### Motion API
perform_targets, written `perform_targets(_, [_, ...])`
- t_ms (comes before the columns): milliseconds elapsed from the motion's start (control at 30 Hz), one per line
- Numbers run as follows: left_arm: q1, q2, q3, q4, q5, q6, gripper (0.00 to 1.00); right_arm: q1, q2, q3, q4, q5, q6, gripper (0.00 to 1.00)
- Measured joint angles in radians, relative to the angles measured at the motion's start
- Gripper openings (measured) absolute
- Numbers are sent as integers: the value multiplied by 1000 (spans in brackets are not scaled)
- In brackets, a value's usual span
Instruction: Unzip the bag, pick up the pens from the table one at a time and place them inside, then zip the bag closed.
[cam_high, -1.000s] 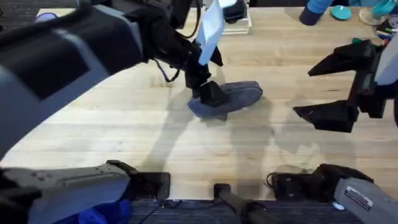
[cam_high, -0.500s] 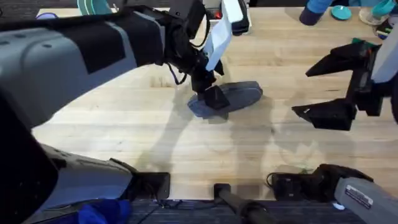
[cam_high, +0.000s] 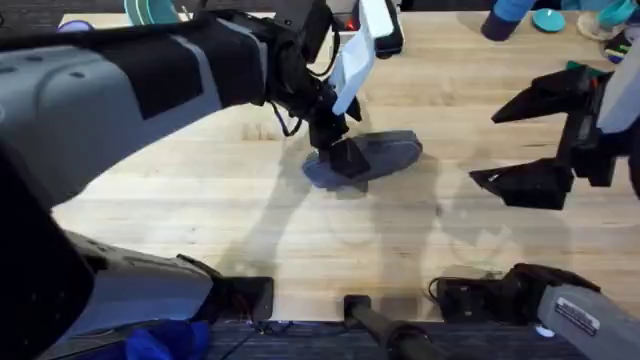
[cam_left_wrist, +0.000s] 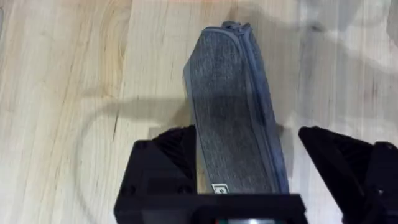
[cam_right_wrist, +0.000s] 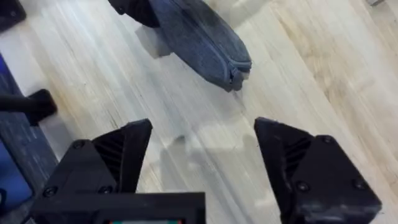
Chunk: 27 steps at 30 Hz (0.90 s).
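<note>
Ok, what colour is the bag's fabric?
Grey-blue, with a fine heathered weave; the bag shows it best in the left wrist view.

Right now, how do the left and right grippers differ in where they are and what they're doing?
The left gripper is above the bag, with its jaws open over it; the right gripper hangs off to the side, well away from the bag. The left has the bag below its jaws; the right has only bare table under it. Both are black, and both have their jaws spread open.
</note>
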Motion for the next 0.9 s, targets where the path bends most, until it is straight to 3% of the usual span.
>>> perform_targets(833, [0,37,0,-7,-27,30,995,0,0,0,0,0,0,996])
perform_targets(867, [0,37,0,-8,-27,30,991,0,0,0,0,0,0,997])
perform_targets(900, [0,37,0,-8,-27,28,919,0,0,0,0,0,0,996])
